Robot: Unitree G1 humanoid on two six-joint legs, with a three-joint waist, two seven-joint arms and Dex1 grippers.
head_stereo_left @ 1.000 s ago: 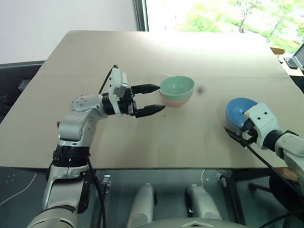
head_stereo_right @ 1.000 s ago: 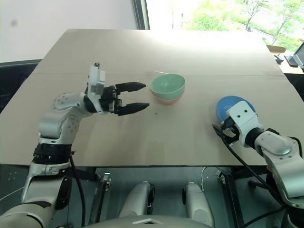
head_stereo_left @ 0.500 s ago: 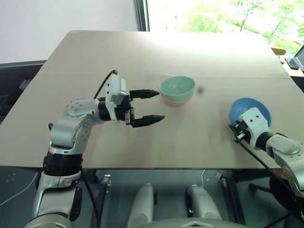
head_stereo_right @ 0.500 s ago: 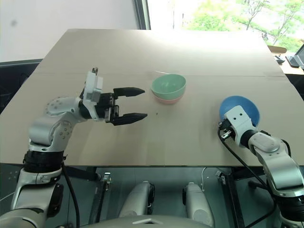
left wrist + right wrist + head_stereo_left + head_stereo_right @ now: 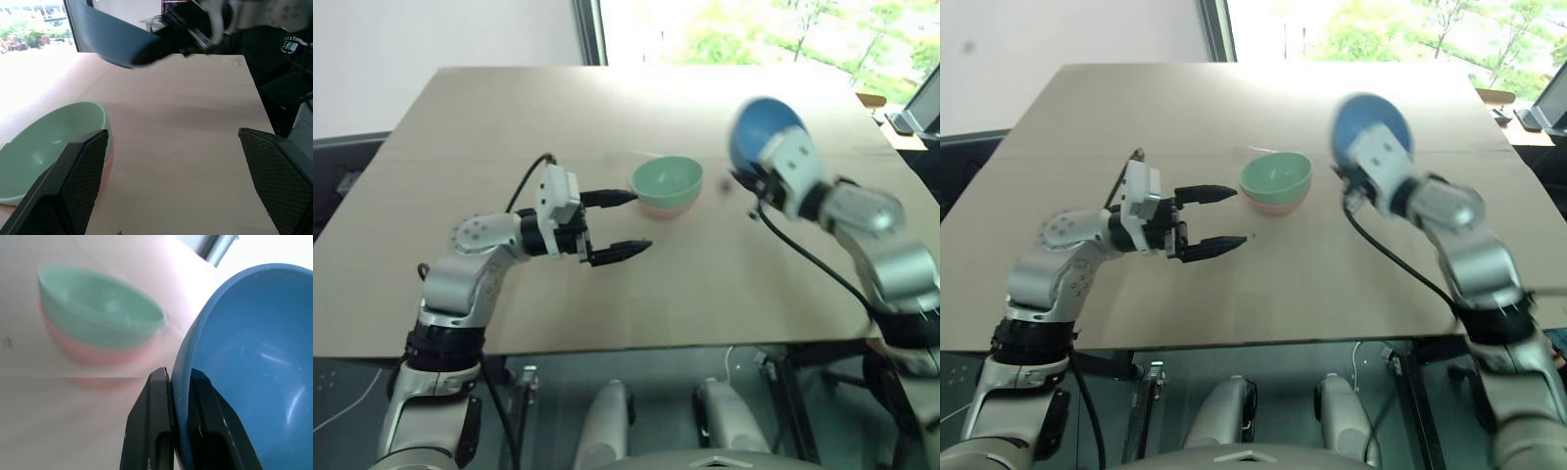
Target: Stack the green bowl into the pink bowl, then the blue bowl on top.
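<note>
We hold the blue bowl aloft, above the table, with the right gripper.

Our right gripper's fingers are pinched tight on the blue bowl's rim, the bowl tilted on edge, raised to the right of the stack; the green bowl sits nested in the pink bowl mid-table; our left gripper hovers just beside the stack with fingers spread wide, holding nothing.

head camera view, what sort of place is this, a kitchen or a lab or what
Probably an office or lab test room, not a kitchen: a bare plywood tabletop holding plain plastic bowls, a big window with trees outside, and what looks like a desk with a monitor at the right edge.
</note>
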